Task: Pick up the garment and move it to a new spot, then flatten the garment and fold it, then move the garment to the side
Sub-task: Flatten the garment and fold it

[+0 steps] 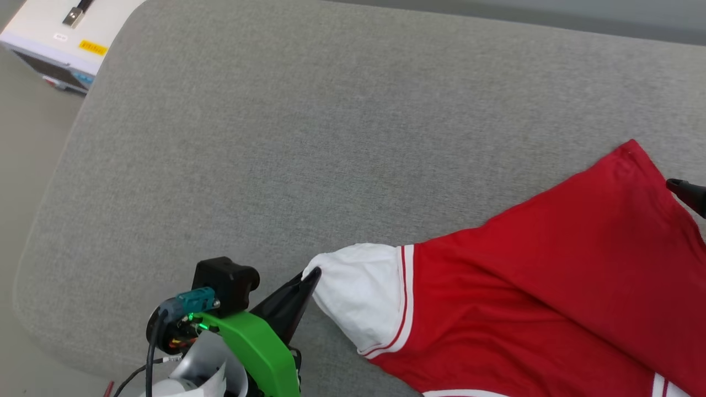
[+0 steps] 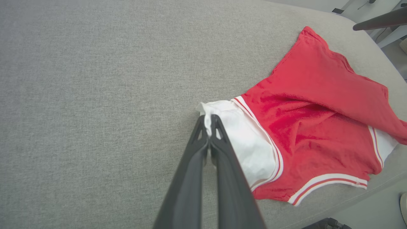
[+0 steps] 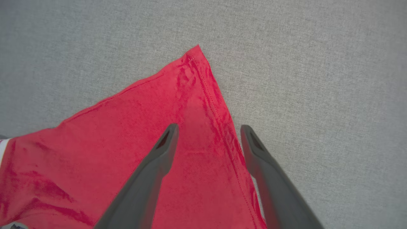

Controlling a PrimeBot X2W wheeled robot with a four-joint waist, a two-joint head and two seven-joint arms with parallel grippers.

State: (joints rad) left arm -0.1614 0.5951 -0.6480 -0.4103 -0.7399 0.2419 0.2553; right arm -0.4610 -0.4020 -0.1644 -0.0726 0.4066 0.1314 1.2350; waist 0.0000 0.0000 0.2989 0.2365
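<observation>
While the left gripper (image 2: 208, 122) pinches the sleeve (image 2: 251, 140) of the garment (image 1: 540, 264) on the grey cushion (image 1: 331, 110) and the right gripper (image 3: 208, 130) gapes empty over its red corner (image 3: 197, 60), a one-sided pull could bunch it.

1. Head view: high, looking steeply down on the grey cushion (image 1: 331, 138) and the garment (image 1: 524, 286).
2. Left wrist view: low, close, facing across the garment from its white sleeve (image 2: 251, 143).
3. Right wrist view: close above the red corner (image 3: 197, 63) that all 3 views share.

Red garment (image 1: 529, 275), white striped sleeve (image 1: 358, 292)
</observation>
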